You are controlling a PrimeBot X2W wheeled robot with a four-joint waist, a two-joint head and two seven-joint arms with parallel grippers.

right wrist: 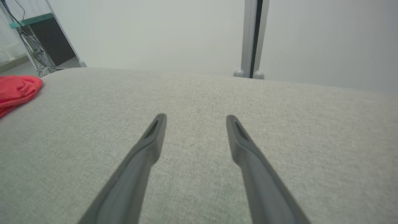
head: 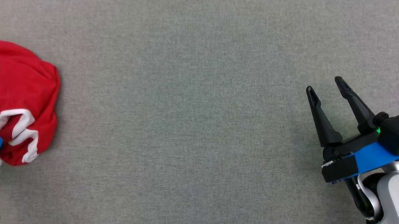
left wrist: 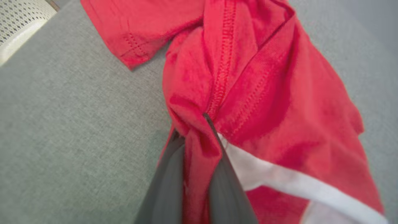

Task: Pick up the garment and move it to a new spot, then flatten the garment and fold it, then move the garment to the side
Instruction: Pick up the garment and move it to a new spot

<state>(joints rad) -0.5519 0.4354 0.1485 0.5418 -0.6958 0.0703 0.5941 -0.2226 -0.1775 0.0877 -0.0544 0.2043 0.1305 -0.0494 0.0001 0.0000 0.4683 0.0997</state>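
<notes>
Dark fingers of the left gripper (left wrist: 190, 126) sit closest to the lens in the left wrist view. They are pressed together on a bunched fold of the red garment (left wrist: 264, 93). The cloth is pinched between them beside a stitched seam (left wrist: 222, 62). A sleeve hem (left wrist: 133, 56) lies flat on the grey surface beyond the grip. A white band (left wrist: 279, 180) runs along the garment's edge to the right of the fingers. In that view's top left corner, past the table edge, there is a piece of a white perforated basket (left wrist: 18, 21).

From above, the garment is a crumpled heap at the far left edge of the grey, cloth-covered tabletop (head: 187, 133), partly cut off by the frame. The blue wrist of the left arm sits against its lower left side.

A wide stretch of grey fabric separates the heap from the right gripper (head: 324, 84) at the lower right. That gripper's two long fingers are spread apart with nothing between them, pointing up and slightly left. It is well apart from the garment.

Along those spread fingers, the far edge of the table meets a pale wall (right wrist: 155, 31). A dark cabinet (right wrist: 49, 40) trailing cables stands at the left, and an upright post (right wrist: 252, 37) stands right of centre.
</notes>
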